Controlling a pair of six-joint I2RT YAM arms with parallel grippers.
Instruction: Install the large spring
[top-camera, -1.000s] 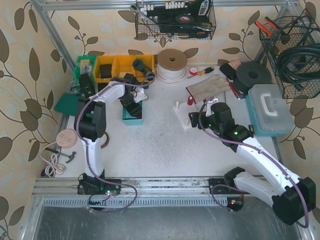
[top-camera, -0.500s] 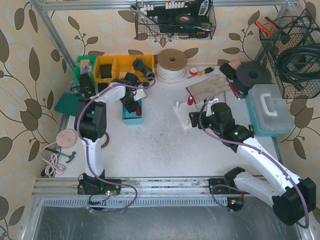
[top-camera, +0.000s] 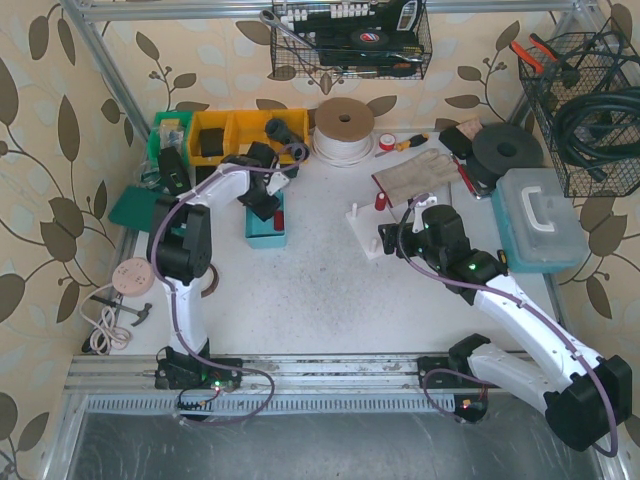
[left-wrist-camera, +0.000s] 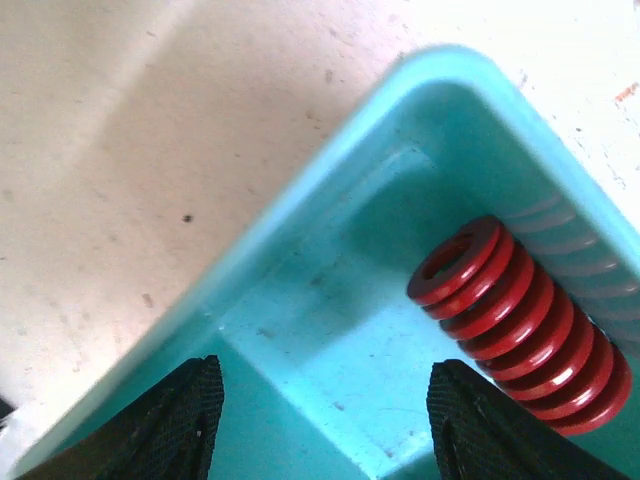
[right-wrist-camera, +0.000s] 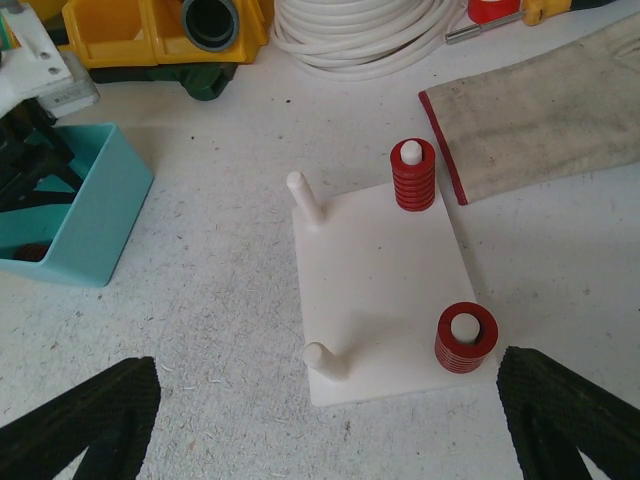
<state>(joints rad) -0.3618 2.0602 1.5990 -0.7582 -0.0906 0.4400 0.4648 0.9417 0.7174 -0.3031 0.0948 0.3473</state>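
Observation:
A large red spring (left-wrist-camera: 520, 325) lies on its side in a teal bin (left-wrist-camera: 330, 190). In the top view the spring (top-camera: 279, 219) is at the right side of the bin (top-camera: 262, 238). My left gripper (left-wrist-camera: 325, 420) is open inside the bin, with the spring just beside its right finger (left-wrist-camera: 480, 420), not held. In the top view the left gripper (top-camera: 264, 205) is over the bin's far end. My right gripper (right-wrist-camera: 330, 430) is open and empty above a white peg plate (right-wrist-camera: 380, 290). Two pegs carry red springs (right-wrist-camera: 413, 175) (right-wrist-camera: 466, 337). Two pegs (right-wrist-camera: 304, 195) (right-wrist-camera: 325, 360) are bare.
Yellow bins (top-camera: 240, 135), a white cable coil (top-camera: 345, 130) and a red tape roll (top-camera: 387, 142) stand at the back. A beige glove (right-wrist-camera: 550, 100) lies behind the plate. A black disc (top-camera: 508, 150) and a teal toolbox (top-camera: 540, 220) are at the right.
My left gripper has shifted a little toward the far end of the teal bin, uncovering the red spring. The right arm has not moved.

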